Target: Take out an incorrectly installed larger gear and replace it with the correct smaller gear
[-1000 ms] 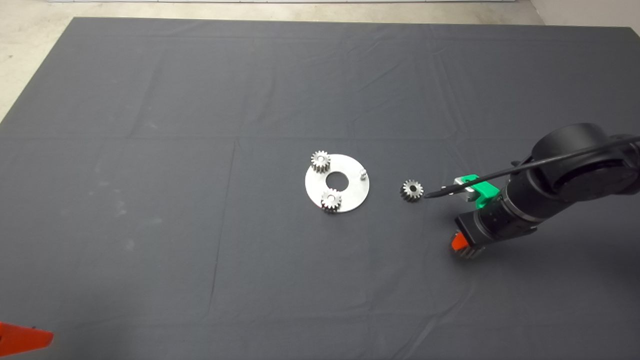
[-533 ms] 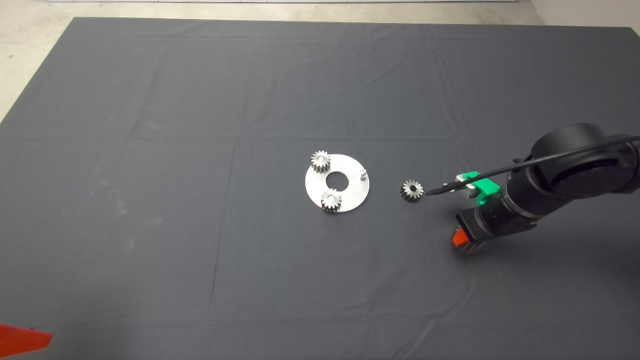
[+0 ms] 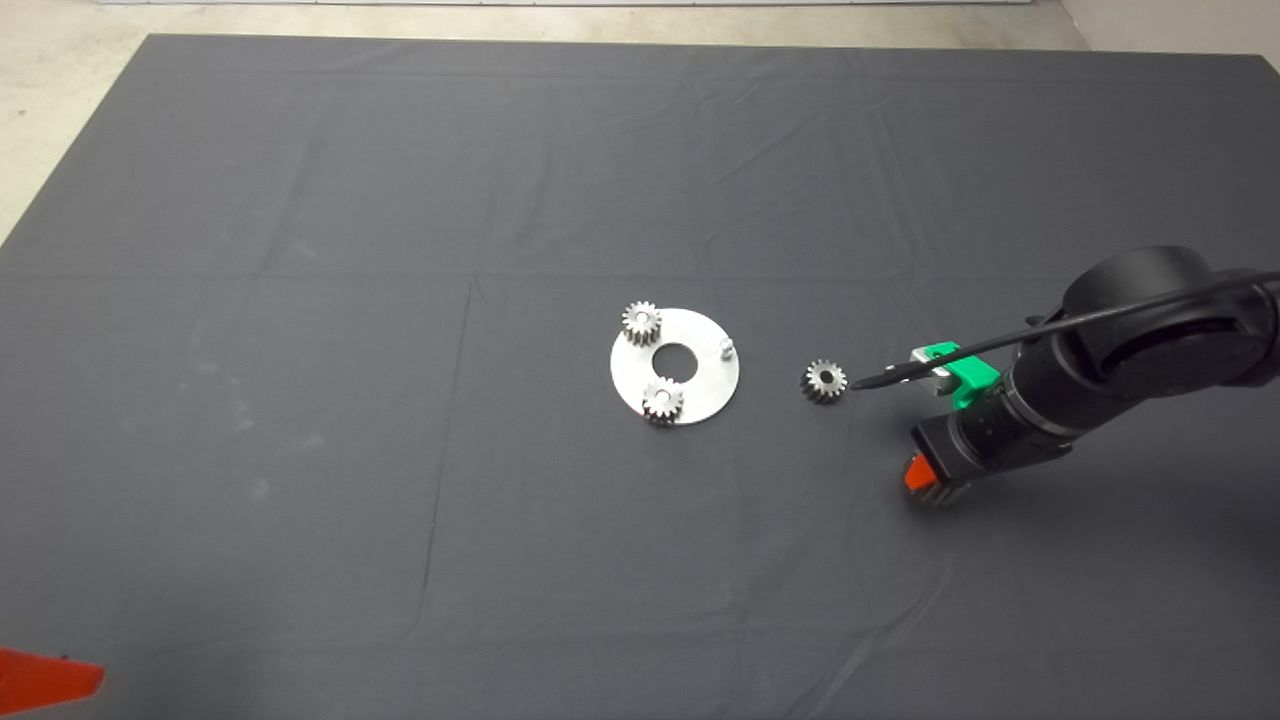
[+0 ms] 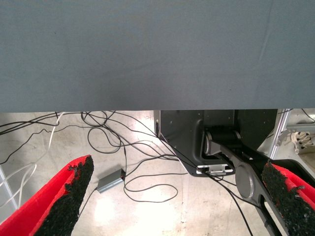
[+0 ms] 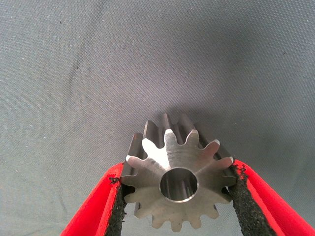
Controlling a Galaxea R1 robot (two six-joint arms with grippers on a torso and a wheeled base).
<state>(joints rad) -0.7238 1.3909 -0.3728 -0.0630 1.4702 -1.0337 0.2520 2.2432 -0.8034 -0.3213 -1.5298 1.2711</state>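
My right gripper (image 3: 928, 482) hangs low over the mat, right of the round steel plate (image 3: 705, 385). It is shut on the larger gear (image 5: 167, 152), a shiny gear with long teeth, and both black pads press on its teeth. The smaller gear (image 3: 824, 381), dull dark grey, lies flat on the mat between the plate and that gripper. A bare peg (image 3: 727, 347) stands on the plate's right side. My left gripper (image 3: 40, 680) is parked at the lower left corner, open, with nothing between its fingers (image 4: 64, 201).
Two bright silver gears (image 3: 641, 322) (image 3: 662, 400) sit on the plate's left side around its centre hole. A black cable (image 3: 1000, 345) runs along the right arm. The left wrist view shows the mat's edge, floor cables and the robot's base.
The right gripper with the larger gear has barely moved over the last second. The other gears and the left gripper have not moved.
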